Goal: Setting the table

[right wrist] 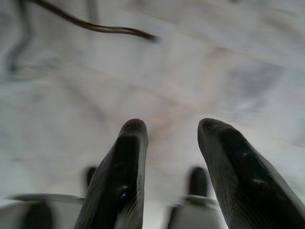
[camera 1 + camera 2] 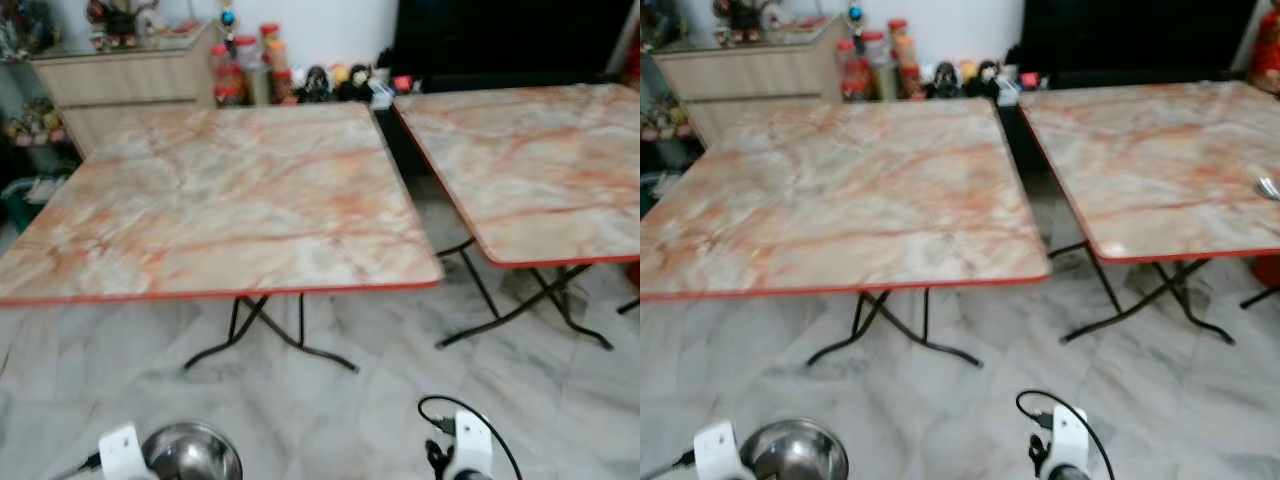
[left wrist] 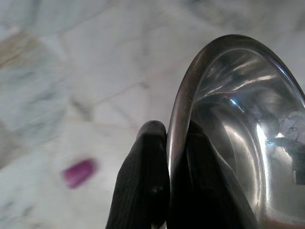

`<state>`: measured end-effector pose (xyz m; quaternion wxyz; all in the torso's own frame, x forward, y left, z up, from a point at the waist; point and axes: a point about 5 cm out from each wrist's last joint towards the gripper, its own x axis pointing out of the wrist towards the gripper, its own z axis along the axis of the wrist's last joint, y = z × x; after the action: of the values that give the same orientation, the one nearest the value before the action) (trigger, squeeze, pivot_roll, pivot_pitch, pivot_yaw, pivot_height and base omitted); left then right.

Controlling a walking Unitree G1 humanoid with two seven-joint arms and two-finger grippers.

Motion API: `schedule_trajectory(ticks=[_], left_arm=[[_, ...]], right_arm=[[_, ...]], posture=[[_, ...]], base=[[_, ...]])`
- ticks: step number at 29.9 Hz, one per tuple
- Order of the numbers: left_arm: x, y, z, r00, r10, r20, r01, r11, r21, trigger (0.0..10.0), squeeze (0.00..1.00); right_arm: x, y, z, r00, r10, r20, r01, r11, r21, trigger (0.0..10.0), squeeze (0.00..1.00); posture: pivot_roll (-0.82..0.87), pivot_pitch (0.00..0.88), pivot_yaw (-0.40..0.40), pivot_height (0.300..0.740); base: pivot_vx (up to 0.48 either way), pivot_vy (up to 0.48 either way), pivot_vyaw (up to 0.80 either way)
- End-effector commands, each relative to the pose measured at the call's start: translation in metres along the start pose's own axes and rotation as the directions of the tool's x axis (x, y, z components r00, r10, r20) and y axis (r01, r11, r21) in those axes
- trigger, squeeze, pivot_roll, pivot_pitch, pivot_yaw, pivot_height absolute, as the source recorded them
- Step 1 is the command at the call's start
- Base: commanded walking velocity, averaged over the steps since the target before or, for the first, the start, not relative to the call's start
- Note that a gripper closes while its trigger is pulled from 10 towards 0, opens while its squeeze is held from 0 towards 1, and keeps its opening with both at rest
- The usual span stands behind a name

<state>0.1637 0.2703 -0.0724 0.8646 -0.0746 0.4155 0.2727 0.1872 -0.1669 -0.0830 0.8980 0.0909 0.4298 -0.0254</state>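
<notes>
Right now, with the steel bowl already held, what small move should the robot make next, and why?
Probably step forward toward the nearer marble table. The left pincer is shut on the rim of the steel bowl, held low over the floor and short of the table's red edge. The right pincer is open over the floor, holding nothing. The bowl cannot be set down from here.

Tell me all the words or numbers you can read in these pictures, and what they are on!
No words or numbers can be read.
The jars and bottles by the wall, behind the marble-look tables, have labels too small and blurred to read.
The steel bowl pinched in the left gripper bears no writing, only reflections.
The open right gripper has no marks.
</notes>
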Motion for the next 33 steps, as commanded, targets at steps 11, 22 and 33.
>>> schedule_trajectory(ticks=[11,22,33], left_arm=[[0.0009,-0.0093,0.0082,0.999,-0.022,0.026,0.022,1.000,-0.003,10.0,0.00],[0.0011,-0.0122,0.0124,0.998,-0.026,0.049,0.027,1.000,-0.010,10.0,0.00],[0.0011,-0.0110,0.0135,0.998,-0.024,0.056,0.025,1.000,-0.009,10.0,0.00]], right_arm=[[-0.0013,-0.0105,0.0023,1.000,-0.029,0.010,0.029,1.000,0.000,10.0,0.00],[-0.0012,-0.0102,0.0025,1.000,-0.025,0.011,0.025,1.000,-0.002,10.0,0.00],[-0.0011,-0.0099,0.0024,1.000,-0.025,0.010,0.025,1.000,-0.003,10.0,0.00]], posture=[[0.08,0.000,0.013,0.740],[0.09,0.000,0.011,0.740],[0.09,0.000,0.012,0.740]], base=[[0.000,0.480,0.00],[0.000,0.034,0.00],[0.000,0.000,0.00]])
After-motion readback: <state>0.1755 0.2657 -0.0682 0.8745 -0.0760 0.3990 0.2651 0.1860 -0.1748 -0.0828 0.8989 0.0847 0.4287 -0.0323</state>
